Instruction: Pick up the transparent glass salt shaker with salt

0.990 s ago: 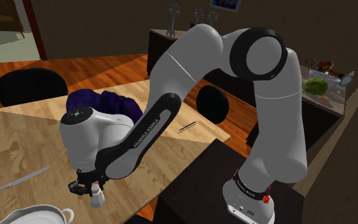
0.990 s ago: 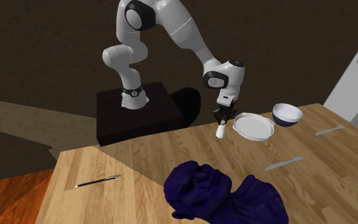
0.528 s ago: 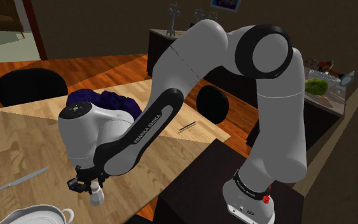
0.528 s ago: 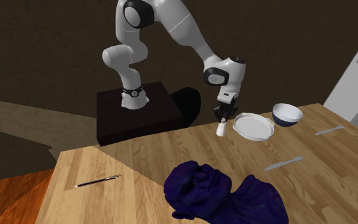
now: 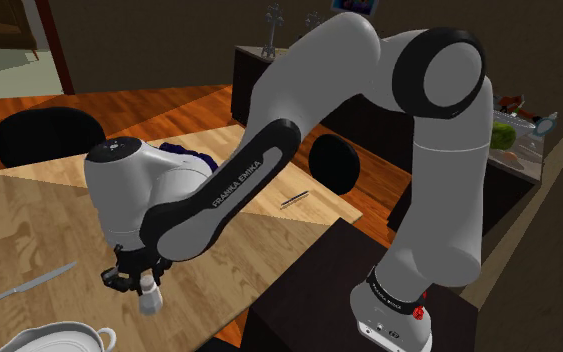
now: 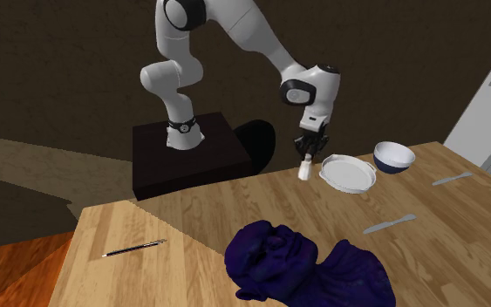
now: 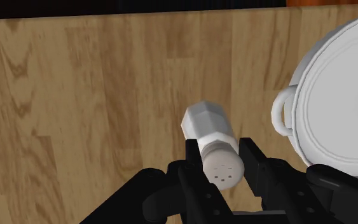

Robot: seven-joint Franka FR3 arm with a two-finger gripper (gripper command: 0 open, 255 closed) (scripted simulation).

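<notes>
A small white salt shaker (image 7: 211, 137) with a holed cap hangs between my black fingers, tilted, clear of the wooden table (image 7: 95, 95). My gripper (image 7: 220, 167) is shut on its cap end. In the shoulder view the salt shaker (image 5: 149, 298) pokes out below the gripper (image 5: 133, 279), near the table's edge. In the second exterior view the gripper (image 6: 308, 150) holds the salt shaker (image 6: 304, 168) above the table (image 6: 191, 235), just beside the white dish.
A white two-handled dish (image 6: 348, 173) lies close beside the shaker, a blue-and-white bowl (image 6: 393, 157) behind it. Two knives (image 6: 388, 224) lie further along the table. A dark purple cloth heap (image 6: 304, 266) and a pen (image 6: 133, 249) sit toward the near end.
The gripper has risen with the salt shaker in it, lifting it higher off the table. The arm's upper links swung upward too.
</notes>
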